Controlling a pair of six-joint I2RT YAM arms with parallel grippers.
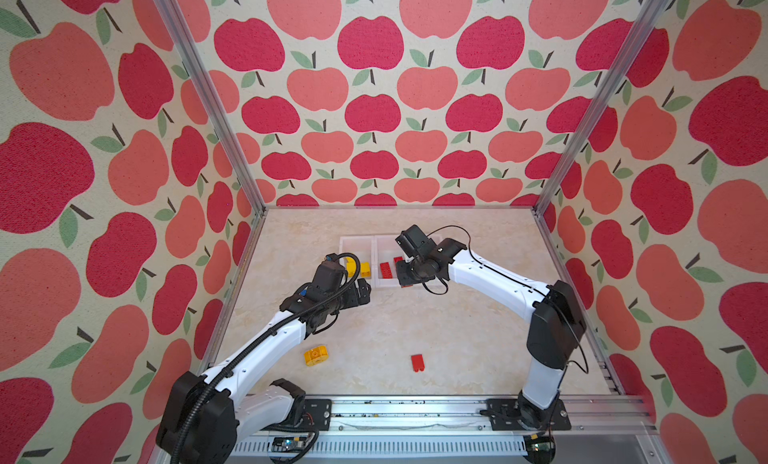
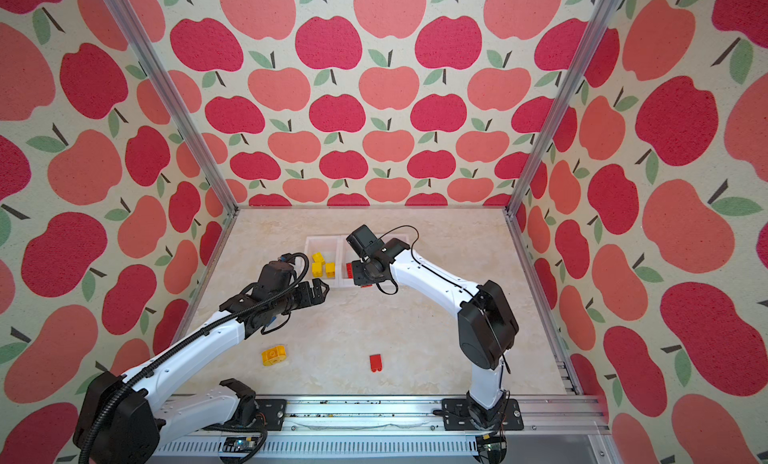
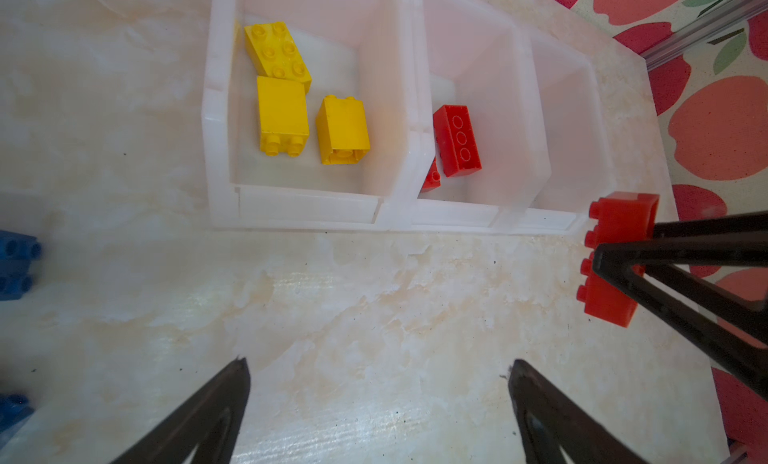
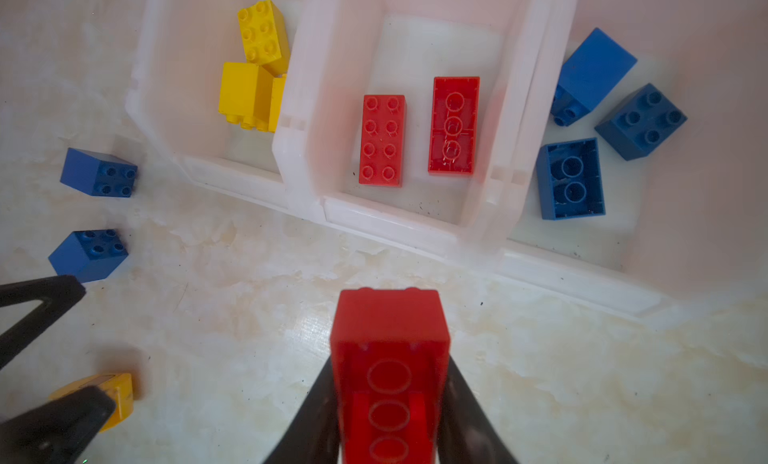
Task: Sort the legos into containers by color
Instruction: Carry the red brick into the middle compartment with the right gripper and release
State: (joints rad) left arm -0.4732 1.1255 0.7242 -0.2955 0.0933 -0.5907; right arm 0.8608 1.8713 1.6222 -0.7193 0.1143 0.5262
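My right gripper is shut on a red oblong lego and hangs just in front of the containers, near the middle bin. That bin holds two red legos. The left bin holds three yellow legos and the right bin three blue legos. My left gripper stands open and empty over bare table before the left bin. A yellow rounded piece and a red brick lie loose near the front. Two blue bricks sit on the table left of the bins.
Apple-patterned walls with aluminium posts close in the back and both sides. A metal rail carrying both arm bases runs along the front edge. The two grippers are close together in front of the bins.
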